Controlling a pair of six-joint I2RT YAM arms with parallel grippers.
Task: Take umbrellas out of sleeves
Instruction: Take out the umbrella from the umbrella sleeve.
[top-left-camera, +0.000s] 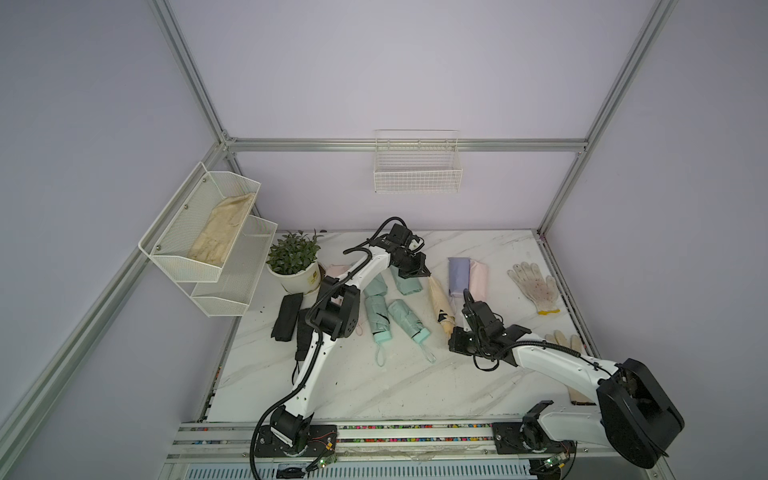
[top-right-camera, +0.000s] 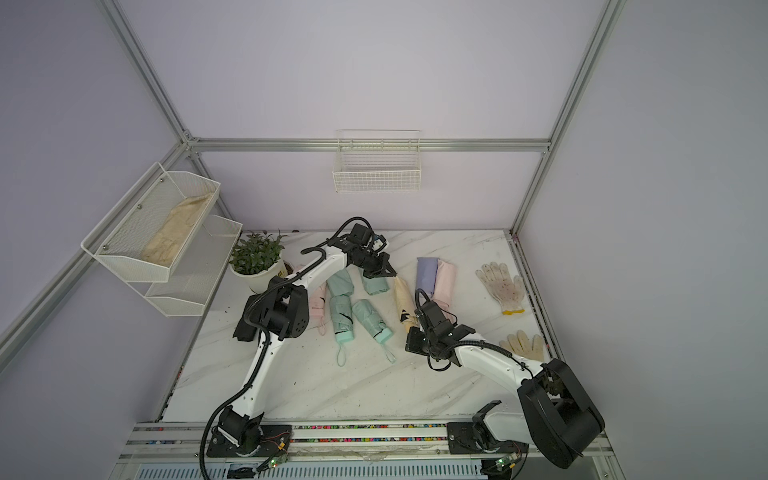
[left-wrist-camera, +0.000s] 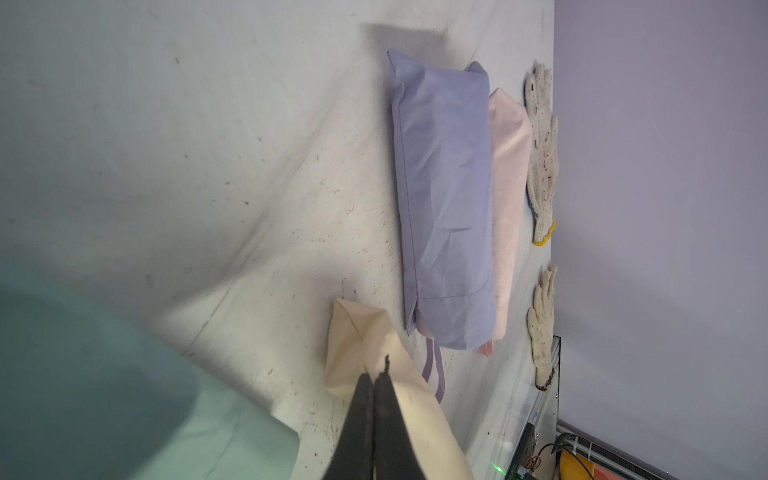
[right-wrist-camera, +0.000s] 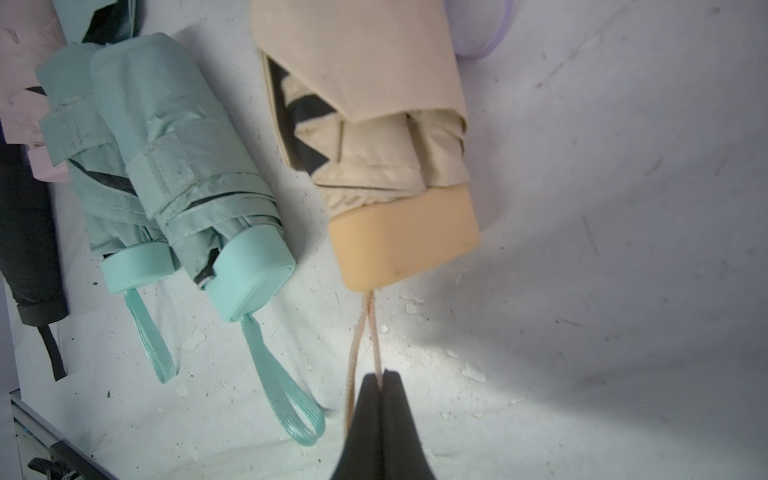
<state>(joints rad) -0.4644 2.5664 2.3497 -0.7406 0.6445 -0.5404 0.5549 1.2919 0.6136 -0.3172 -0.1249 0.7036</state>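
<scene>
The right gripper is pressed together on the thin loop of the yellow umbrella. The umbrella's cap and pleats stick out of the yellow sleeve just ahead of that gripper. At the sleeve's far, closed end the left gripper is pinched shut on the fabric. Two mint umbrellas lie bare beside the right gripper, and a lavender sleeve lies just beyond the left one.
</scene>
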